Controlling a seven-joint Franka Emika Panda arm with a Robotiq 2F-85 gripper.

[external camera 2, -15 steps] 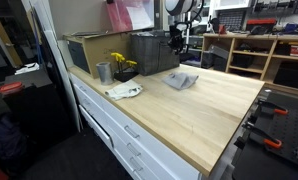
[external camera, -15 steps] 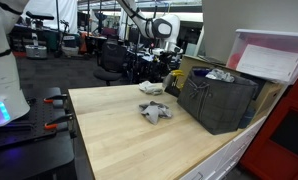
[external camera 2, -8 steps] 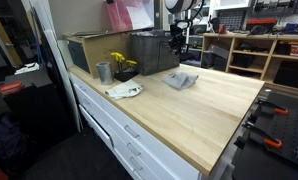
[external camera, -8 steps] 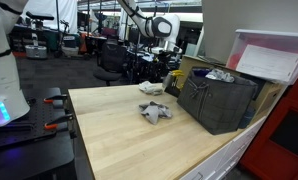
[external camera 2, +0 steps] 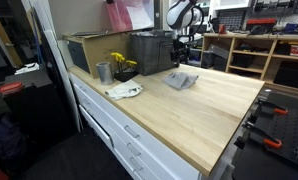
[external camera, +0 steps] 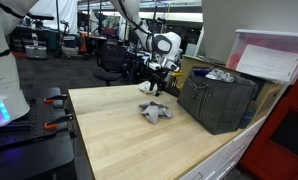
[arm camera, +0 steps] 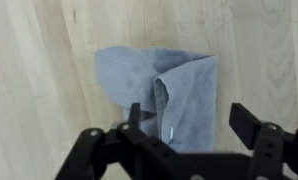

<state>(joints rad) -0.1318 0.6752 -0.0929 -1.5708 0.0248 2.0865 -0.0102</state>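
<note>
On the pale wooden tabletop (external camera: pixel 109 135), I have come down lower above the folded grey-blue cloth (arm camera: pixel 164 85); my claw (arm camera: pixel 169 130) has gone from pressed together to spread wide, so the cloth lies ungripped.

grey cloth (arm camera: pixel 154 75) partly hidden, it seems, behind the gripper (arm camera: pixel 189 116).

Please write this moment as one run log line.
gripper: open, empty | grey cloth: crumpled on wooden table, under gripper | black crate: beside cloth
</note>
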